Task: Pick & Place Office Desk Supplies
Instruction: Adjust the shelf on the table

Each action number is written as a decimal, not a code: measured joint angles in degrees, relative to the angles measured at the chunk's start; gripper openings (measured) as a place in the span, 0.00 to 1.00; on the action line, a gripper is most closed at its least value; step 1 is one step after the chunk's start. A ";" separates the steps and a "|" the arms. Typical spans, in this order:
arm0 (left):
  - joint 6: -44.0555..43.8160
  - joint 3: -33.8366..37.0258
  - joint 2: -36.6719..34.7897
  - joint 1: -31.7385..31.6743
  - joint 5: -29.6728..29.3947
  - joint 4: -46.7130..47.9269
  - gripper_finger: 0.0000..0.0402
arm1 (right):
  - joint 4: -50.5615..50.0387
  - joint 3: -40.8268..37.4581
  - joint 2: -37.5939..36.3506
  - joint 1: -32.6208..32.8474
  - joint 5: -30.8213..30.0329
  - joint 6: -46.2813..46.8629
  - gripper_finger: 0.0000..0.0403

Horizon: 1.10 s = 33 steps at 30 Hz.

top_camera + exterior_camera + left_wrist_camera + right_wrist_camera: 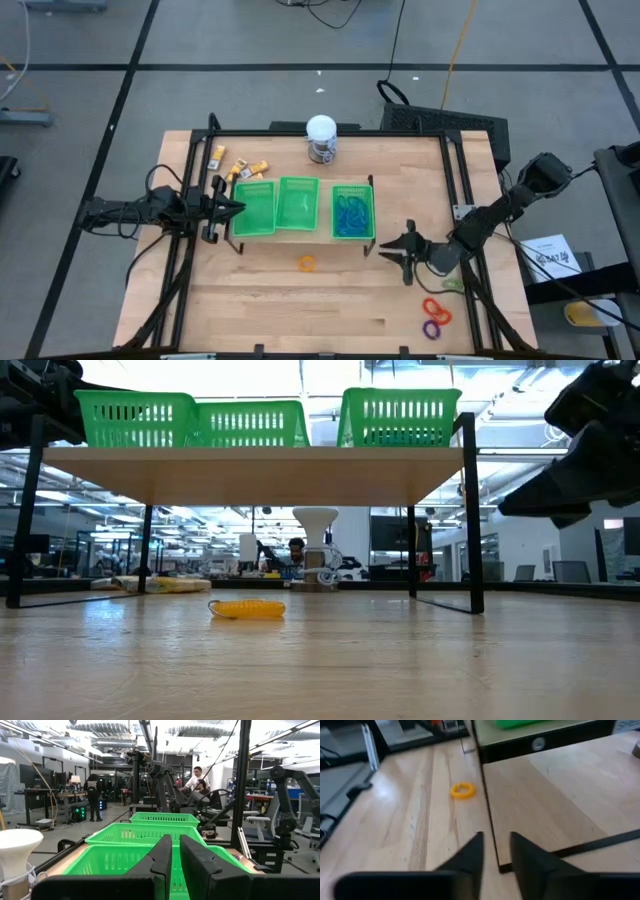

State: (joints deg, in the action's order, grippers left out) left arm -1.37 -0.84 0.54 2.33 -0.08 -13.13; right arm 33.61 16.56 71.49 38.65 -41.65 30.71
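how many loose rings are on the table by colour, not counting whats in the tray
yellow-orange ring, in front of the tray: 1
orange rings, near the right front corner: 2
purple ring, just beside the orange ones: 1
green ring, near the right gripper: 1
total: 5

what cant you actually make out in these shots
- Blue loops in the tray's right-hand compartment: high view, too small and tangled to count.
- Small yellow-and-white pieces: high view, too small to identify.
- Compartment contents: low view, raised shelf hides them from below.
- Orange and purple rings: only the high view shows them.
- Round jar: left wrist view, cut off by the edge.
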 joint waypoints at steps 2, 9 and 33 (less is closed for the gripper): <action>0.00 0.00 0.00 0.00 0.00 0.00 0.11 | 5.18 -2.09 0.69 -1.00 1.13 -2.22 0.32; 0.02 -0.02 0.00 0.00 0.00 -0.02 0.11 | 12.31 -1.75 5.08 -4.83 4.59 -8.70 0.60; 0.04 -0.07 0.00 0.02 0.00 -0.02 0.11 | 22.33 0.74 13.52 -12.35 15.20 -17.11 0.07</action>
State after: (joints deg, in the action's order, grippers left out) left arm -1.32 -0.91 0.54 2.35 -0.08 -13.15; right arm 55.94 17.30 85.01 26.30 -26.45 13.60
